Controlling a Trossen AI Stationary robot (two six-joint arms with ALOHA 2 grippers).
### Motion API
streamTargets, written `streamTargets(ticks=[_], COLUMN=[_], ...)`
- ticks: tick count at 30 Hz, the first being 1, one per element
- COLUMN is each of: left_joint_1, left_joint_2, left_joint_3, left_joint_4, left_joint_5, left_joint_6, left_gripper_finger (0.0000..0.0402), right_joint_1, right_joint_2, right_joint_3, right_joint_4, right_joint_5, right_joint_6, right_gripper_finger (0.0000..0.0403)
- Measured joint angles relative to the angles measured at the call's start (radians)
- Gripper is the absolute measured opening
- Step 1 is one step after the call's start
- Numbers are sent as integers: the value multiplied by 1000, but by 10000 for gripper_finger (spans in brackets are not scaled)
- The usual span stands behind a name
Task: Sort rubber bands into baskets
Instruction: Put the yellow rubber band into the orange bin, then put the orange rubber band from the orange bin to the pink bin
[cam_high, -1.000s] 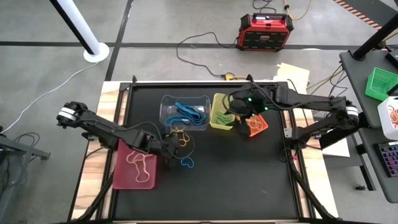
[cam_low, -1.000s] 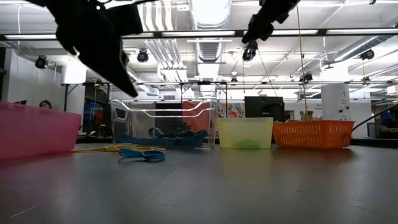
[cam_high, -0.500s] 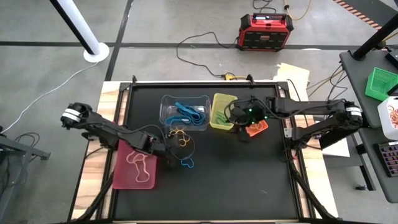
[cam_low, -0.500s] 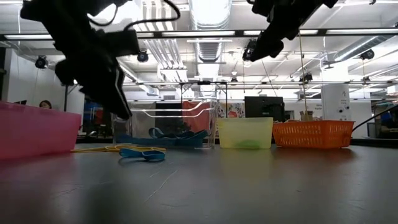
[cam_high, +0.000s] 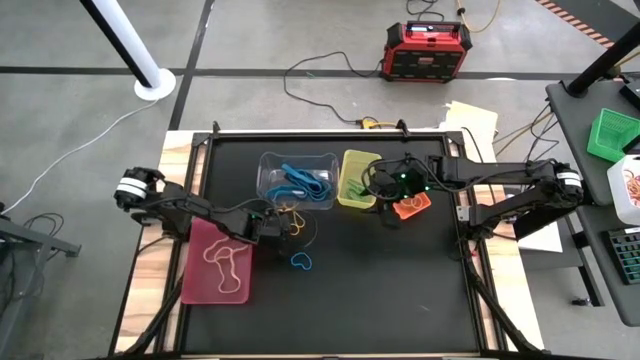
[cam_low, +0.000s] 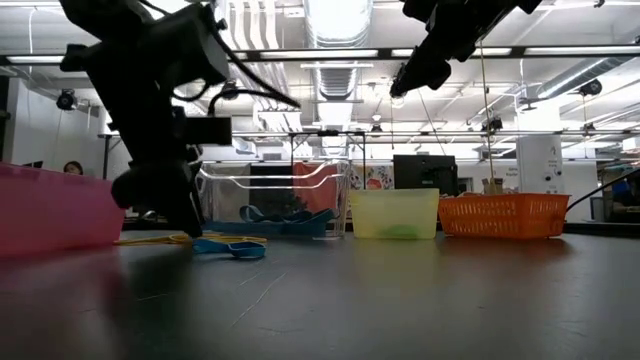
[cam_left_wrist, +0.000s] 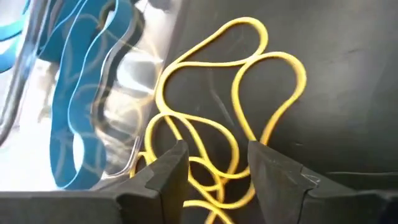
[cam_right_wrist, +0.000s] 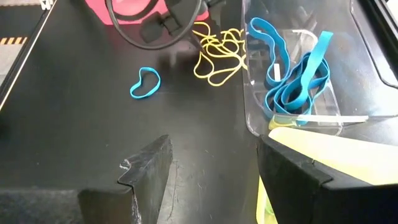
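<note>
A tangle of yellow rubber bands (cam_high: 293, 222) lies on the black mat in front of the clear tub (cam_high: 270, 170), which holds blue bands (cam_right_wrist: 292, 74). My left gripper (cam_left_wrist: 214, 171) is open and low over that tangle, one finger on each side of it. A single blue band (cam_high: 300, 262) lies on the mat nearer the front. The pink tray (cam_high: 200, 285) holds a tan band (cam_high: 222, 255). My right gripper (cam_right_wrist: 211, 174) hangs open and empty, high above the gap between the yellow-green bin (cam_high: 355, 178) and the orange bin (cam_high: 412, 205). My left gripper comes down on the yellow tangle (cam_left_wrist: 211, 149) slanting from above and from the table's left. Its open fingers (cam_left_wrist: 165, 171) stand astride the loops, which lie flat on the mat. Whether the fingertips touch the bands, I cannot tell.
Three of the four baskets stand in a row across the mat's far half, the pink tray nearer the front at the left. The front strip of the mat (cam_high: 380, 300) is bare. A green crate (cam_high: 612, 135) sits on a desk to the right, off the table. A person (cam_low: 72, 168) shows far back in the room.
My left gripper has come down from above the pink tray's far corner toward the yellow bands, tipping more steeply downward as it went. My right gripper has sunk a little and then kept still. The bands have not moved.
</note>
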Motion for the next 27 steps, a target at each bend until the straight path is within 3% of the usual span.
streamTargets(ticks=[11, 15, 19, 27], left_joint_1=[4, 4, 3, -30], left_joint_2=[33, 31, 27, -74], left_joint_3=[-6, -6, -6, 18], left_joint_4=[11, 13, 12, 6], left_joint_5=[3, 20, 33, 111], left_joint_6=[3, 3, 2, -9], left_gripper_finger=[124, 84, 16, 1], right_joint_1=[0, 0, 0, 0], right_joint_2=[0, 0, 0, 0], right_joint_3=[-2, -2, -2, -3], right_joint_4=[20, 21, 21, 13], right_joint_5=[0, 0, 0, 0], right_joint_6=[-19, -19, -18, -16], right_gripper_finger=[224, 224, 224, 224])
